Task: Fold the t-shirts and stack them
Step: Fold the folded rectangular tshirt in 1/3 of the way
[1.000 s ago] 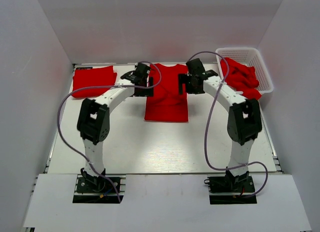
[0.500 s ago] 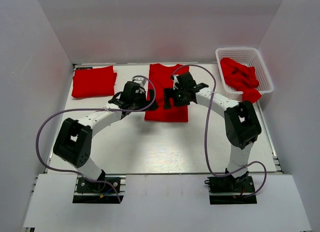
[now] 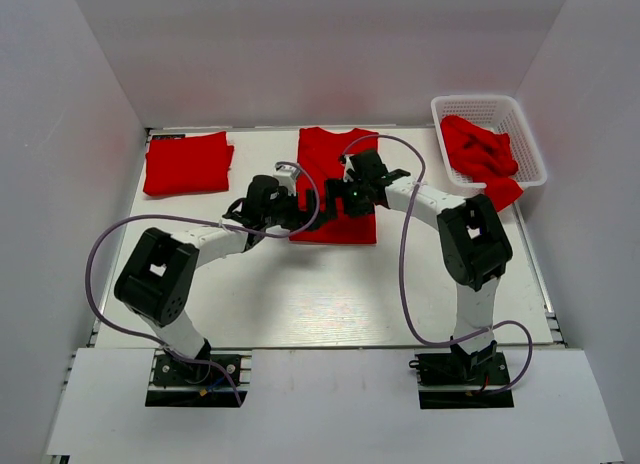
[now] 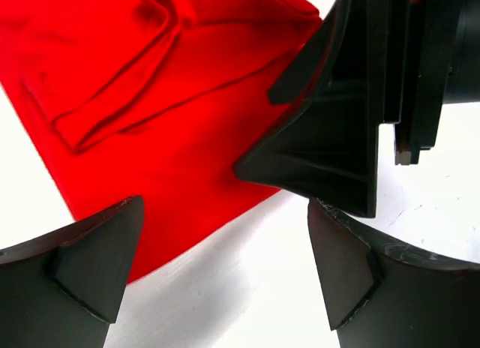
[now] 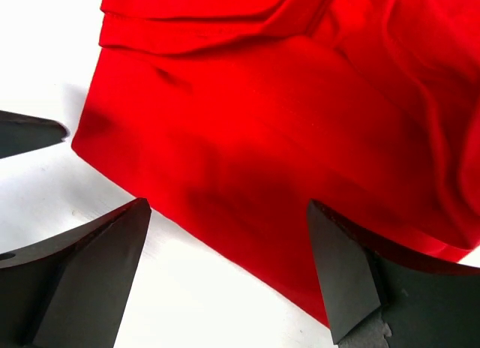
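A red t-shirt lies flat at the back middle of the table, its sleeves folded in. My left gripper hangs open at its near left corner. In the left wrist view the shirt's edge runs diagonally between the gripper's fingers. My right gripper is open over the near hem. Between its fingers runs the shirt's edge. The two grippers are close together, nearly touching. A folded t-shirt lies at the back left.
A white lattice basket at the back right holds crumpled red t-shirts, one hanging over its near rim. White walls close in the table on three sides. Both arms' purple cables loop over the table.
Both grippers have come from the shirt's far sides toward me to its near hem, and they now stand closer together. Both stayed open.
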You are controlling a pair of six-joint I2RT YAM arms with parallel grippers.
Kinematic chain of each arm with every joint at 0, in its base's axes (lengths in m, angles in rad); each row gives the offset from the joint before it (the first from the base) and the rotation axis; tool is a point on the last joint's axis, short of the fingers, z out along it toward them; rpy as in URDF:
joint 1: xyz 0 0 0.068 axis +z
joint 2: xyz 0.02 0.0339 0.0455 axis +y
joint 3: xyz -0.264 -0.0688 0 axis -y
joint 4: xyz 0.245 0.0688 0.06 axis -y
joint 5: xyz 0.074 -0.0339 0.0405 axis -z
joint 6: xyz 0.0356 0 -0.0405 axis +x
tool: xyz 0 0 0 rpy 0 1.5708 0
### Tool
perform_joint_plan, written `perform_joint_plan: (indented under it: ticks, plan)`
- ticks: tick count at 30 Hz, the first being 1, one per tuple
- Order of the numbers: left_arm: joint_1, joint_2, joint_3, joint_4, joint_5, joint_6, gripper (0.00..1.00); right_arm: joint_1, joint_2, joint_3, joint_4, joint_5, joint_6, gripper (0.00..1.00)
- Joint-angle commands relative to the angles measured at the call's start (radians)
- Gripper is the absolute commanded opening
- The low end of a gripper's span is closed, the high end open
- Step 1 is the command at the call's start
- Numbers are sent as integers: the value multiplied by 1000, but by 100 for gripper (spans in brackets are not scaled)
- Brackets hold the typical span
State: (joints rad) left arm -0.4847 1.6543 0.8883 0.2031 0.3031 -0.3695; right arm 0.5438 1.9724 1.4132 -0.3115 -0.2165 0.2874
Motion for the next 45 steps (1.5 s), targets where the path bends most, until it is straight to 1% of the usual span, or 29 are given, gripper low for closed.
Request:
perform_joint_plan:
  ticks: [1, 5, 10, 14, 19, 25, 29, 34, 37, 40, 42, 43, 44, 45]
  plan:
    - [-2, 7, -12, 76, 51, 20, 100, 5, 19, 32, 41, -6, 25, 90]
    - [-2, 27, -34, 76, 51, 11, 100, 1, 39, 39, 89, 40, 32, 90]
    - [-2, 47, -52, 105, 62, 1, 100, -1, 83, 79, 91, 62, 41, 90]
    - [-2, 68, -63, 128, 88, -8, 100, 1, 88, 82, 141, 85, 61, 90]
    - [-2, 139, -72, 137, 113, -8, 100, 1, 91, 104, 187, 111, 70, 90]
    - [-2, 148, -103, 125, 103, -8, 100, -7, 104, 110, 281, 170, 79, 90]
    - [-2, 139, -112, 114, 85, 1, 100, -8, 154, 179, 298, 245, 84, 90]
    - [-2, 130, -112, 79, 74, 11, 100, -24, 229, 285, 278, 279, 68, 90]
    - [-2, 130, -89, 55, 65, 11, 100, -27, 215, 319, 223, 264, 7, 90]
    - [-2, 130, -80, 55, 65, 20, 100, -12, 136, 299, 198, 322, -169, 90]
    - [-2, 130, -80, 55, 65, 20, 100, -13, 106, 253, 187, 353, -220, 90]
    - [-2, 130, -80, 55, 65, 20, 100, -13, 73, 239, 187, 344, -343, 90]
    - [-2, 130, -80, 45, 65, 20, 100, -10, 39, 183, 205, 365, -426, 90]
    - [-2, 130, -80, 45, 65, 29, 100, -10, 28, 167, 212, 370, -533, 90]
